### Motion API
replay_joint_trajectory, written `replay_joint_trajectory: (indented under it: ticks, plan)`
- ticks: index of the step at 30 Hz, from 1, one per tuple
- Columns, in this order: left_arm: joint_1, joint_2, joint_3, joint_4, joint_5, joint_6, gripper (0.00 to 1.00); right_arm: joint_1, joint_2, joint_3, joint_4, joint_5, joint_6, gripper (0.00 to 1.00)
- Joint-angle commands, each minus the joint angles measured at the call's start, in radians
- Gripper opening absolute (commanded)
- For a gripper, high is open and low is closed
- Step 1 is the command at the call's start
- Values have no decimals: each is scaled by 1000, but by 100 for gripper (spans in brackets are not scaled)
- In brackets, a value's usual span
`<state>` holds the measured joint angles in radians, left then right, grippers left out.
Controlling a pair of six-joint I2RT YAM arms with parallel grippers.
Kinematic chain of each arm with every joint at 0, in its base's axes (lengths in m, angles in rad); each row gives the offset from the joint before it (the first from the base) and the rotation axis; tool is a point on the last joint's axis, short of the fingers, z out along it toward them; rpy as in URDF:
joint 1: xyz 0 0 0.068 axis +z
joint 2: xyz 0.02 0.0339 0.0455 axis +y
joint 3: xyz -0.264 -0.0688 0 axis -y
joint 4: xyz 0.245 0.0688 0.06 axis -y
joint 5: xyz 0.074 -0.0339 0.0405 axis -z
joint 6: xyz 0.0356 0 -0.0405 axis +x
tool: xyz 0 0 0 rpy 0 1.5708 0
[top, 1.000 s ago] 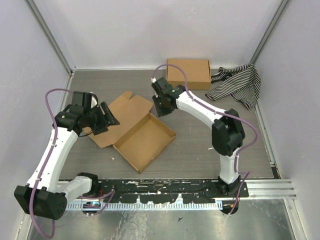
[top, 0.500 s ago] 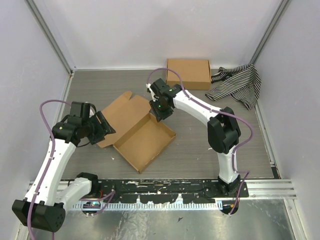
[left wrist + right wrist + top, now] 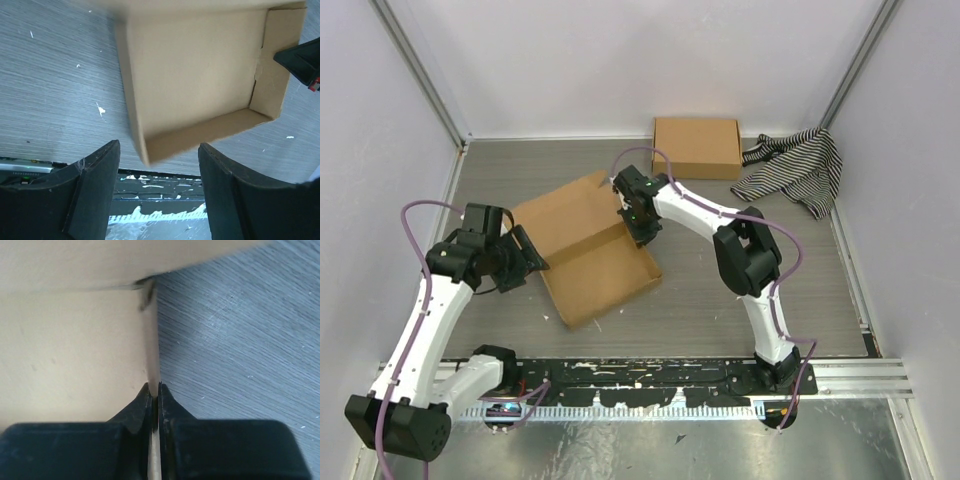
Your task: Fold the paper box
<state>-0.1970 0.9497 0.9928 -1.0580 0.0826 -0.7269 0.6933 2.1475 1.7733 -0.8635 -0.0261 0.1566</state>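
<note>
The paper box (image 3: pixel 605 272) is a brown cardboard tray in the middle of the table. Its hinged lid (image 3: pixel 563 209) is tilted up at the far left side. My right gripper (image 3: pixel 639 224) sits at the tray's right wall. In the right wrist view the gripper (image 3: pixel 154 390) is shut on that thin wall (image 3: pixel 152 352), one finger inside the tray and one outside. My left gripper (image 3: pixel 527 259) is just off the tray's back left corner. In the left wrist view it (image 3: pixel 159 152) stands open and empty, with the tray (image 3: pixel 195 75) a little beyond its fingertips.
A second flat brown cardboard box (image 3: pixel 696 146) lies at the back. A black-and-white striped cloth (image 3: pixel 795 168) is bunched in the back right corner. Enclosure walls bound the table on the left, right and back. A black rail (image 3: pixel 670 375) runs along the near edge.
The lid has swung up from lying flat, and the box has shifted left and turned. The right gripper has moved onto the tray's right wall and shut on it. The left gripper dropped back slightly.
</note>
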Motion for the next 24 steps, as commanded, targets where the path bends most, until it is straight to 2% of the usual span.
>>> replay_joint_trajectory:
  ticks: [1, 5, 10, 11, 13, 16, 19, 20, 21, 24]
  plan:
    - [4, 53, 19, 11, -44, 0, 71, 3, -51, -9, 18, 70, 121, 6]
    - [18, 190, 75, 31, -96, 34, 73, 6, -135, -131, 64, 71, 209, 3]
    - [116, 424, 230, 34, -84, 106, 73, 12, -235, -257, 117, 72, 252, 4]
    - [138, 468, 269, 29, -67, 124, 73, 15, -246, -264, 115, 62, 262, 8]
    - [173, 551, 348, 12, -46, 145, 73, 16, -270, -269, 114, 7, 277, 25]
    - [211, 642, 417, -14, -50, 171, 72, 16, -311, -236, 96, -31, 309, 37]
    - [252, 688, 443, 4, -28, 182, 72, 0, -339, -161, 62, -24, 318, 73]
    - [265, 705, 450, 13, -10, 183, 72, -16, -342, -133, 51, -33, 317, 91]
    - [275, 724, 460, 19, 0, 183, 72, -39, -339, -102, 43, -42, 316, 99]
    - [281, 788, 501, 28, 20, 184, 72, -138, -300, -16, 39, -101, 311, 100]
